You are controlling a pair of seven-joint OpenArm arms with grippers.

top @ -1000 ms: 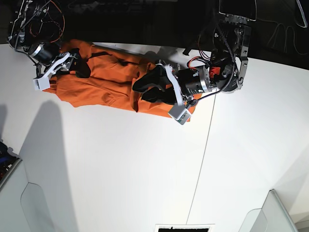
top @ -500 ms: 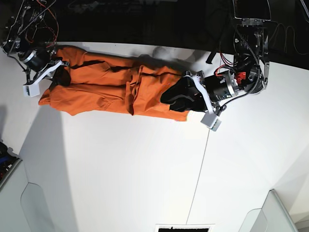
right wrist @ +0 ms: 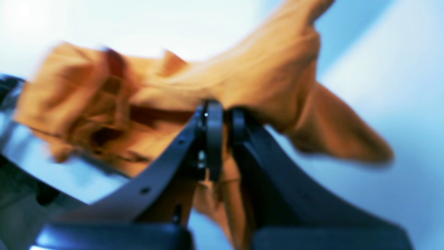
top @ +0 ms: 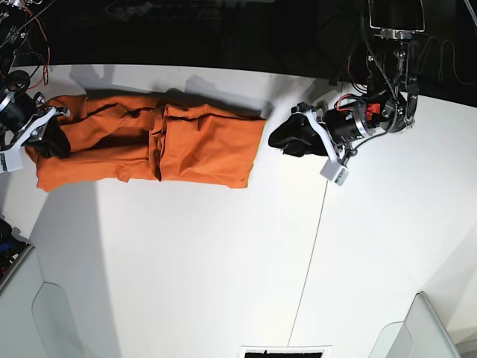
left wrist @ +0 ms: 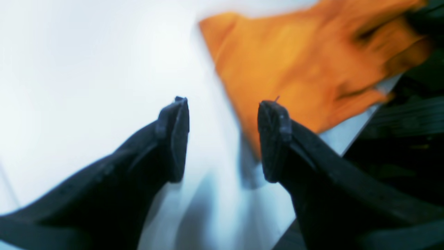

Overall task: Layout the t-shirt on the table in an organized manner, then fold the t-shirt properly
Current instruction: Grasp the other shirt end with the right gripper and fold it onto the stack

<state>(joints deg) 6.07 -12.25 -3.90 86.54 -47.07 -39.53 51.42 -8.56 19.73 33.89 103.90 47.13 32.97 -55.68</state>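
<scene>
Right claw (right wrist: 222, 114) grips t-shirt (top: 149, 149) end (bunched).

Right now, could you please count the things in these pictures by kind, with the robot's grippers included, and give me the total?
Orange t-shirt: 1
White table: 1
Grippers: 2, the left gripper open and clear of the shirt, the right gripper shut on the shirt's end
Total: 4
</scene>
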